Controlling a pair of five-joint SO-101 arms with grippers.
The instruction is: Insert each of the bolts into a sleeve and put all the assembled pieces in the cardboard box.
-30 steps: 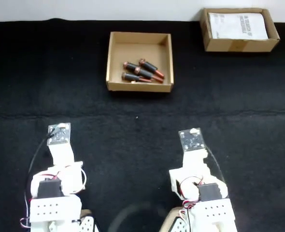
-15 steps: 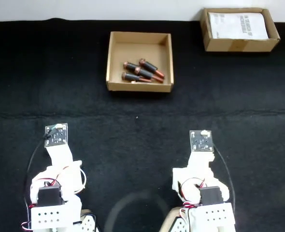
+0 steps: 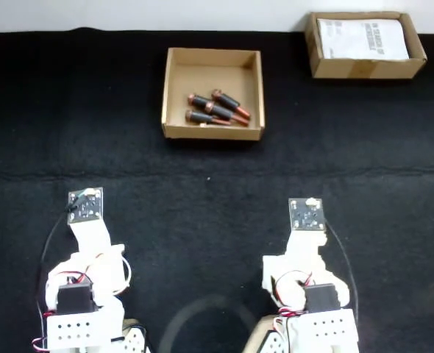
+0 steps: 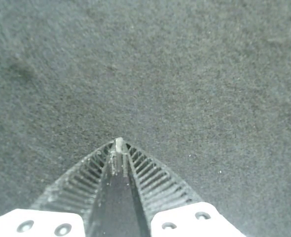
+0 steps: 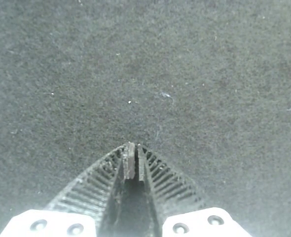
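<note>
Nearest of all, the left claw (image 4: pixel 119 145) is clenched with nothing in it, its two ribbed fingers (image 4: pixel 150 175) meeting at a pale tip just above the dark cloth of the worktop (image 4: pixel 195 74). Likewise the right claw (image 5: pixel 132 150) is clenched on nothing, its fingertips (image 5: pixel 129 160) pressed close together over the same bare cloth, where a few pale specks of lint (image 5: pixel 165 95) lie. From the high view, two white arms sit folded back at the near edge of the worktop (image 3: pixel 217 191), one (image 3: pixel 84 283) toward one side and the other (image 3: pixel 305 283) toward the opposite side, well apart from each other, each with a small camera board at its forward end; which arm is which cannot be told from that view. Farther out, near the middle of the far half of the worktop, stands the open cardboard box (image 3: pixel 174 88), well apart from both arms. Inside it, toward the side nearer the arms, lies a small cluster of assembled pieces (image 3: pixel 217 109), dark sleeves with copper-coloured bolt ends showing, lying side by side and touching. Farthest off, at the far corner by the wall, a second cardboard box (image 3: pixel 417 57) holds a white printed sheet (image 3: pixel 362 38).
</note>
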